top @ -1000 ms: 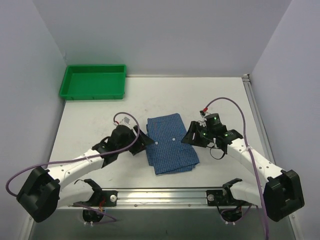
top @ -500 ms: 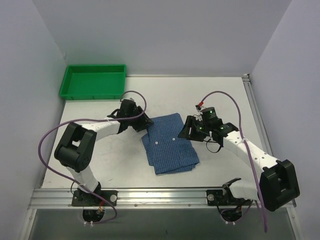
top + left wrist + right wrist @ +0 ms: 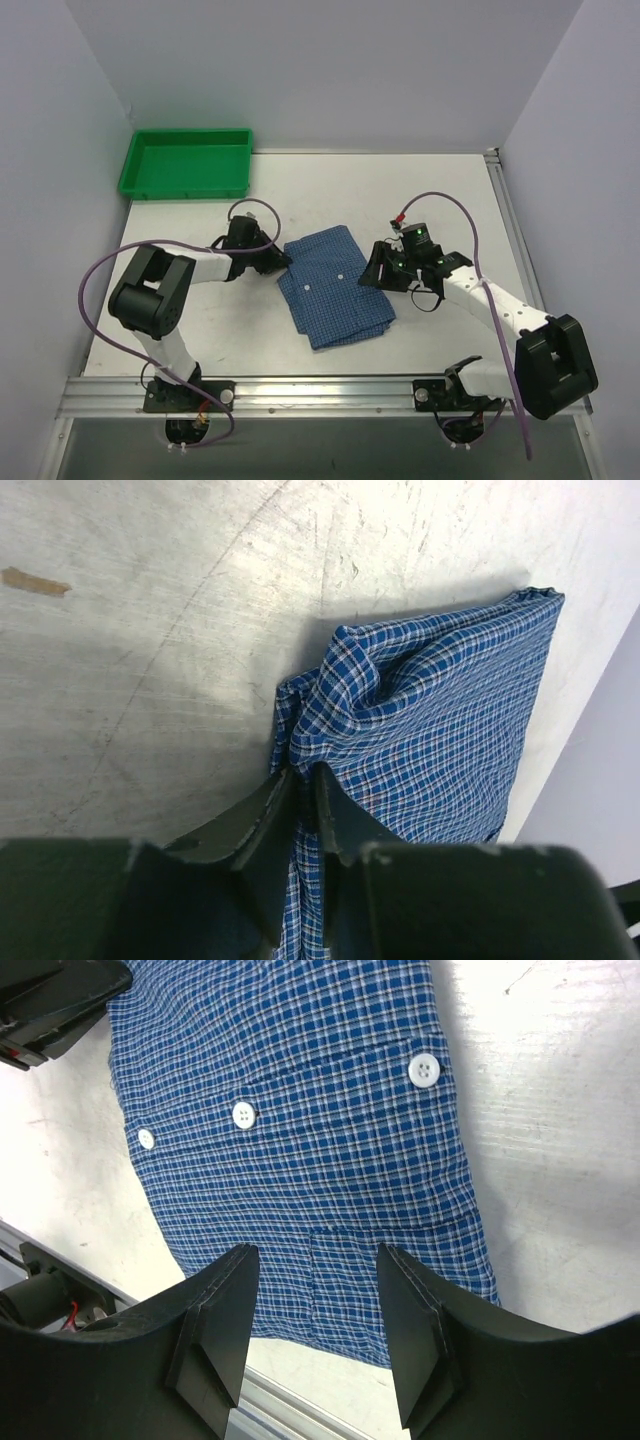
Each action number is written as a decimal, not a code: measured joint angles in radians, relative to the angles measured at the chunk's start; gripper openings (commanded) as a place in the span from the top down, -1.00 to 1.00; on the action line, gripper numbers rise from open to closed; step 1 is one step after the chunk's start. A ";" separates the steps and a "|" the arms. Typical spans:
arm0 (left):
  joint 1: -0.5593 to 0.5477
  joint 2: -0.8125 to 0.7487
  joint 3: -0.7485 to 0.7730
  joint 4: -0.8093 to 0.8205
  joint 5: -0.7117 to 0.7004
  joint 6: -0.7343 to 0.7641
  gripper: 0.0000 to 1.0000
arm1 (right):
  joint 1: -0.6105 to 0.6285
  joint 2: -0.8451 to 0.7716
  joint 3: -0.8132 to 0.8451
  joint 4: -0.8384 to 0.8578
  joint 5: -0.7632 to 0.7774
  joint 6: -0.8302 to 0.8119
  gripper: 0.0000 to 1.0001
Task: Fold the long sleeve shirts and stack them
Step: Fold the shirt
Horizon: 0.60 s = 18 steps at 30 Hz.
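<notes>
Overhead view: one blue fine-checked cloth button-up shirt point(image 3: 338, 288) lies folded into a rough rectangle at the middle of the white table point(image 3: 450, 190), slightly skewed to the table edges. The left gripper point(image 3: 283, 262) is at the shirt's left far corner, and the right gripper point(image 3: 372, 270) is at its right edge. This view does not resolve the state of either pair of fingers. Left wrist view: the two dark fingers point(image 3: 265, 815) are nearly together and clamped on a pinch of the cloth's edge. The fabric is bunched into raised wrinkles just beyond them, and the rest of the fold lies flat. A small brown mark point(image 3: 35, 580) shows on the scratched table surface, well apart from the shirt and not discernible from overhead. Right wrist view: the fingers point(image 3: 215, 1320) stand wide apart with nothing between them, over plain cloth beside the shirt's button strip. They do not touch the cloth. Three small white buttons point(image 3: 244, 1114) run in a line across the fabric, and the other arm's dark gripper shows at the upper left corner. Surroundings: a green rectangular plastic tray point(image 3: 185, 190) sits at the far left corner of the table, well apart from the shirt. A metal rail point(image 3: 330, 390) runs along the near edge. Purple cables point(image 3: 440, 198) loop above both arms, and neither crosses the shirt.
</notes>
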 measured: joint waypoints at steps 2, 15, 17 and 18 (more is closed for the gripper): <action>0.008 -0.011 -0.023 0.027 0.009 -0.006 0.43 | 0.000 -0.004 -0.006 0.000 0.001 -0.001 -0.01; -0.105 -0.553 -0.082 -0.240 -0.142 0.061 -0.21 | 0.000 -0.150 -0.106 0.049 -0.063 0.041 0.00; -0.195 -0.605 -0.089 -0.250 -0.168 0.053 -0.21 | 0.000 -0.150 -0.140 0.072 -0.083 0.058 0.02; -0.252 -0.616 -0.096 -0.248 -0.177 0.048 -0.19 | 0.000 -0.150 -0.163 0.091 -0.093 0.068 0.02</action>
